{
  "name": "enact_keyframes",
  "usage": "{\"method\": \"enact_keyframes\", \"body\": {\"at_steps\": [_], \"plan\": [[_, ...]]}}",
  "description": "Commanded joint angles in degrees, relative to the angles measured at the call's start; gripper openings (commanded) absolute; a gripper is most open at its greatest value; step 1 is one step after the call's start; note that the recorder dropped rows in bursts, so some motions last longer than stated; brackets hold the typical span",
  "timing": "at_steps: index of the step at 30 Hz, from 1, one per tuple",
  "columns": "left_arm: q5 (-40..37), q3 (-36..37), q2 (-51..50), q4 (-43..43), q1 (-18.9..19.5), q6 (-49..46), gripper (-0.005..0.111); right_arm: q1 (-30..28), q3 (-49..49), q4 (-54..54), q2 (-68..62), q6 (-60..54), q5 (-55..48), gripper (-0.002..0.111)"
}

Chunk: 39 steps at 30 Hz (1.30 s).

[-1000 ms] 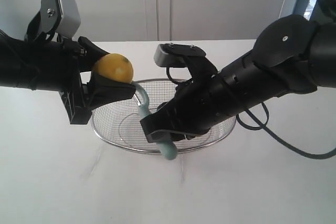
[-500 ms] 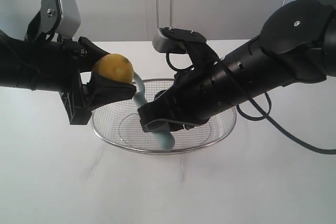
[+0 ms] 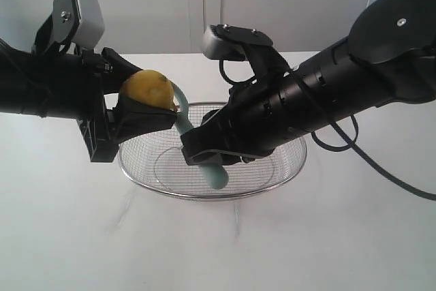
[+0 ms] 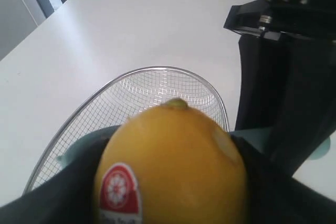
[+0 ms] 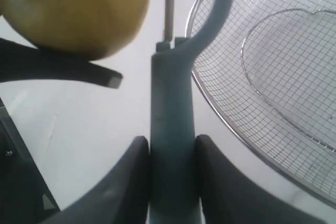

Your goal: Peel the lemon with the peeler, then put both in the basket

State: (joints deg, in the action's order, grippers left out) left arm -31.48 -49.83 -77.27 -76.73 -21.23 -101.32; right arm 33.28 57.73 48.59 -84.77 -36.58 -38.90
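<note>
The left gripper has its jaws clamped on the lemon, holding it in the air left of centre in the exterior view, above the left rim of the basket. The right gripper has its jaws closed on the handle of the peeler, near the frame's middle, with the loop head up against the lemon's right side. Whether the blade actually touches the skin I cannot tell.

The main risk, as I judge it, is the lemon slipping. It is round and pinched only from above and below, so a sideways push from the blade could roll it in the jaws or pop it out onto the table.

The peeler could also twist. Its handle is slim and smooth and gripped low down, so drag at the head may pivot it and leave the blade skating over the rind.

The two arms sit very near each other over the basket, so a long stroke might knock the right gripper against the left one's lower finger.

The sticker may snag the blade.
</note>
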Motion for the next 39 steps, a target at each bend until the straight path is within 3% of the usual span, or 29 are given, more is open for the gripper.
{"method": "enact_keyframes", "body": {"at_steps": [1,39], "plan": [[-0.8,0.1,0.6,-1.6,-0.1,0.2,0.000,0.1,0.5,-0.6,0.7,-0.7,-0.2,0.000],[0.3,0.1,0.6,-1.6,-0.1,0.2,0.000,-0.2,0.5,-5.0,5.4,3.8,2.3,0.000]]}}
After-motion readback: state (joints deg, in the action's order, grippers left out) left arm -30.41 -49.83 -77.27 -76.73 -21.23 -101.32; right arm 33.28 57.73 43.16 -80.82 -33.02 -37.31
